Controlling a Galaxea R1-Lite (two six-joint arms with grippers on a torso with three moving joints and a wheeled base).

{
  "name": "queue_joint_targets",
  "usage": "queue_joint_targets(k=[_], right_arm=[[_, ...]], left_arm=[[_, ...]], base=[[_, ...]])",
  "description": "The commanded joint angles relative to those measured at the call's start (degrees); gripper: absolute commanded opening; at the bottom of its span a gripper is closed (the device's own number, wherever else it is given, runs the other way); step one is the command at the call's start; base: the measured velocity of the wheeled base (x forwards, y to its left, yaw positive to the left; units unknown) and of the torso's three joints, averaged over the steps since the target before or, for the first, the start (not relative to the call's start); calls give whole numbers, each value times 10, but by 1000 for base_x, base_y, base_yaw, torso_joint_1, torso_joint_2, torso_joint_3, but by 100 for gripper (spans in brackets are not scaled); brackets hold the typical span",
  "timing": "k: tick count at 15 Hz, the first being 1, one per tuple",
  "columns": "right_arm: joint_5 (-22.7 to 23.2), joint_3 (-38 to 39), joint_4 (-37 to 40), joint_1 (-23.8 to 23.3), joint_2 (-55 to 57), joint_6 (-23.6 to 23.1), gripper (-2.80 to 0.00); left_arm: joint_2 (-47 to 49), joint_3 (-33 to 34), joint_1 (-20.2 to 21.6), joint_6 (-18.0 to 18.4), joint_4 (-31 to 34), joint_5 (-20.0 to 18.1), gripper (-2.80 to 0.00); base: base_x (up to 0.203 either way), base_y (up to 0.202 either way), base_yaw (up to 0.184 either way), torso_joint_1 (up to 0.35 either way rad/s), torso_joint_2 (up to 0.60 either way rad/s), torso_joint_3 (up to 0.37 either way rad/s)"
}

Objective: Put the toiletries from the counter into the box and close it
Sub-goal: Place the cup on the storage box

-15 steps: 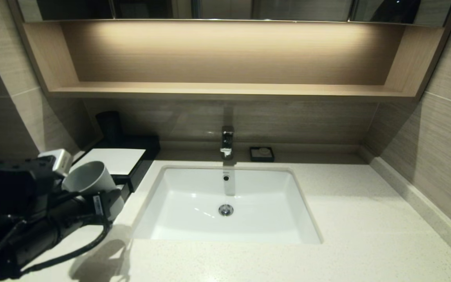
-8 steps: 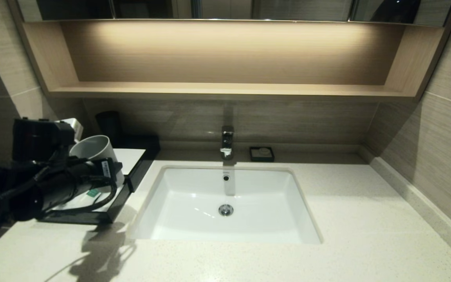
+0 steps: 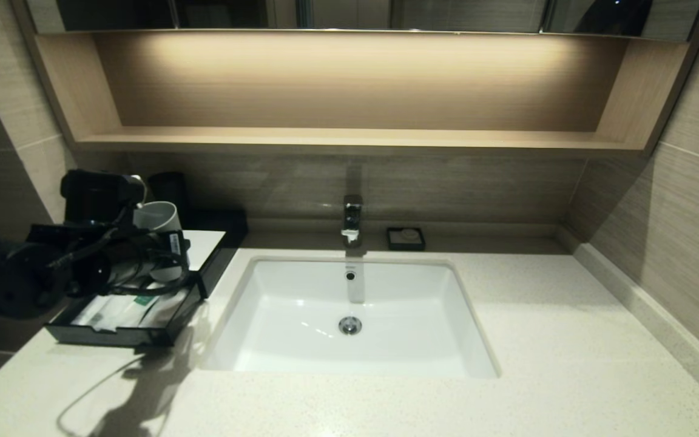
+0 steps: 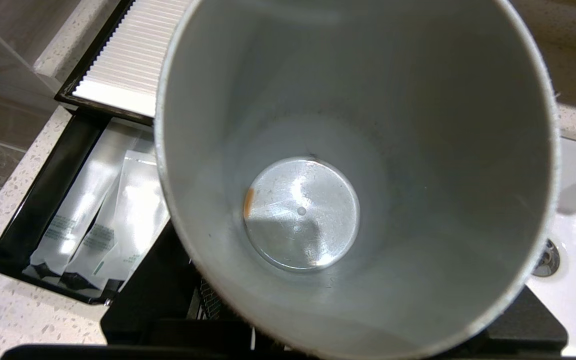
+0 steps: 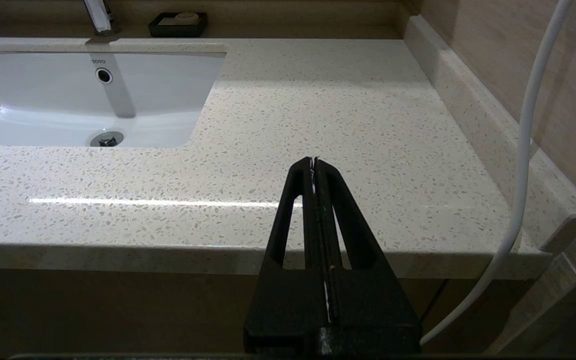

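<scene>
Toiletries: slim wrapped packets with green labels, lying side by side in the pulled-out drawer of the black box, front left of the sink. None visible on the counter, so loading looks done; drawer not yet shut

My left gripper has its fingers clamped on a grey cup, jaws about mid-width because the cup wall sets the gap. Cup is empty and hangs over the box's white ribbed top panel, mouth tilted back toward my wrist camera. My guess: it gets parked on that panel to free the gripper for pushing the drawer in

Right gripper idle, jaws pressed together, parked low off the counter's front edge, right of the sink
</scene>
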Motion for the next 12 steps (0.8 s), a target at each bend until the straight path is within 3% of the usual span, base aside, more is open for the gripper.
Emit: queue_joint_targets(k=[1,12], right_arm=[[0,1,0,1,0,0,-280],[0,1,0,1,-1,0,-280]], left_arm=[[25,-11,2,-2,-5,1,-280],[94,-82,23,8,-26,-5,-280]], base=[[0,0,0,0,0,0],[0,0,0,0,0,0]])
